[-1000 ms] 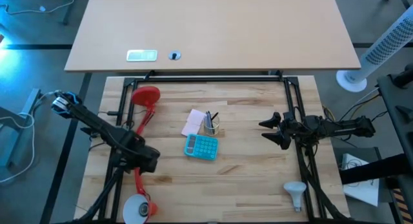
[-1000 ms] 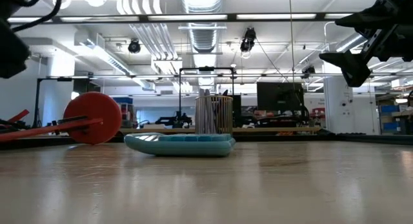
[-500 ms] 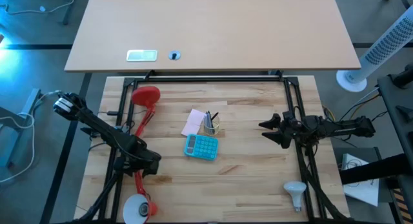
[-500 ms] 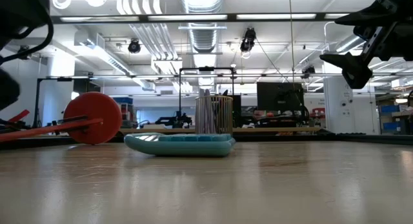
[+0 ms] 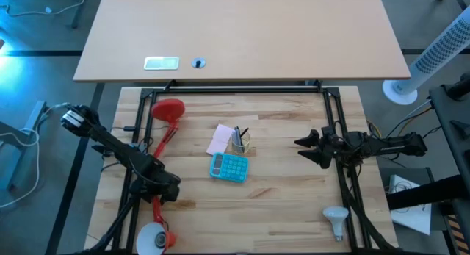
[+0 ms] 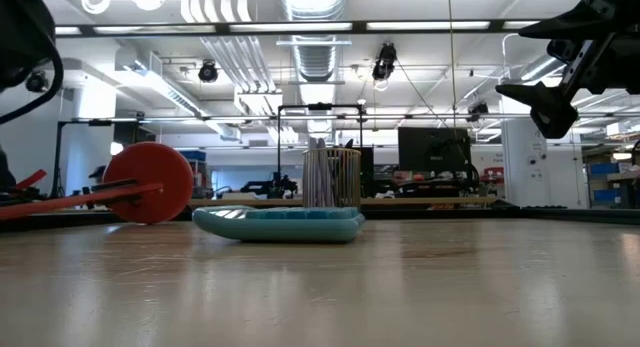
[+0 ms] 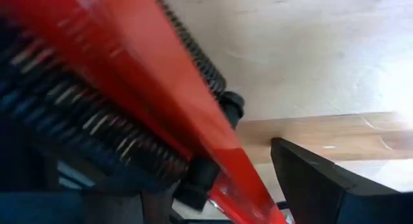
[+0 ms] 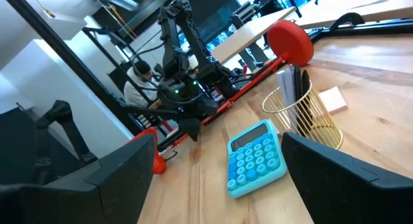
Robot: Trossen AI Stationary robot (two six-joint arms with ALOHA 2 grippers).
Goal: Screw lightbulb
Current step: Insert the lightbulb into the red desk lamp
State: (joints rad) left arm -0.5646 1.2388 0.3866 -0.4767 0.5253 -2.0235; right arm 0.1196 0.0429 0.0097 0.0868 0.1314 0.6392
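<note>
From overhead I see the lightbulb (image 5: 336,220) lying at the lower right of the bench (image 5: 279,211), out of sight in my other views. My left end effector (image 5: 163,189) sits over the red lamp arm (image 5: 158,208) at lower left; I cannot tell its opening. My right end effector (image 5: 307,148) hovers wide open, right of the blue calculator (image 5: 230,167). The low view shows ceiling lights and monitors behind.
</note>
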